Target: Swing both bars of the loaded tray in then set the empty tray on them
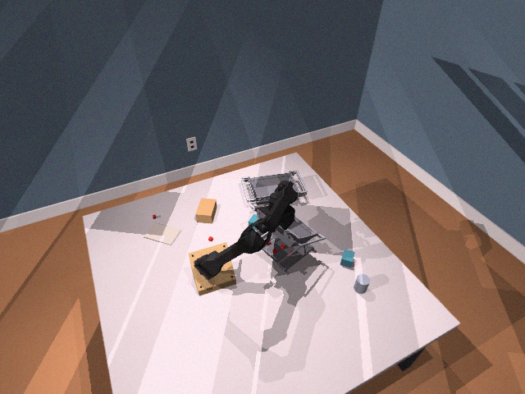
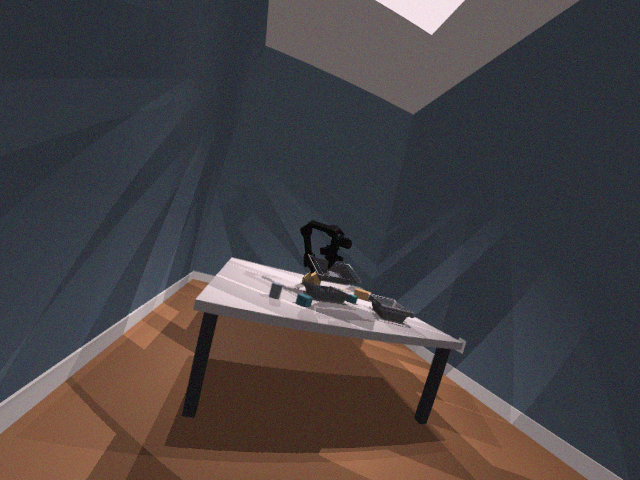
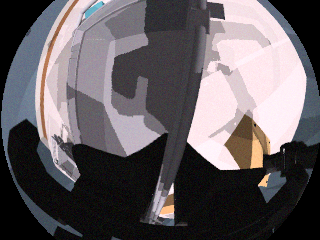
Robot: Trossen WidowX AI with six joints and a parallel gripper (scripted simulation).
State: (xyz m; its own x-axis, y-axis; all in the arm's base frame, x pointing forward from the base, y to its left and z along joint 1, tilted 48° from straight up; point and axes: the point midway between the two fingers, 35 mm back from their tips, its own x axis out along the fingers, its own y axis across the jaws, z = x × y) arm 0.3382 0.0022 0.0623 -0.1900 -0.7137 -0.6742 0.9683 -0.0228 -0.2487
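My gripper [image 1: 283,226] [image 2: 331,260] [image 3: 171,138] is shut on a side wall of the empty tray [image 1: 303,231] [image 2: 336,272] [image 3: 132,120], a grey see-through tray with wire bars at its ends. It holds that tray in the air above the loaded tray [image 2: 326,293]. Whether the held tray is level I cannot tell. Red blocks [image 1: 282,246] show inside the loaded tray in the top view, below the arm. The held tray and the arm hide much of the loaded tray, and I cannot tell how its two bars lie.
Another grey tray [image 1: 267,186] [image 2: 392,311] stands at the back. Teal blocks [image 1: 347,258] [image 2: 303,299], a grey cylinder [image 1: 361,283] [image 2: 276,290] and a tan box [image 1: 206,210] [image 2: 361,293] stand around. The arm's base stands on a wooden block [image 1: 228,283].
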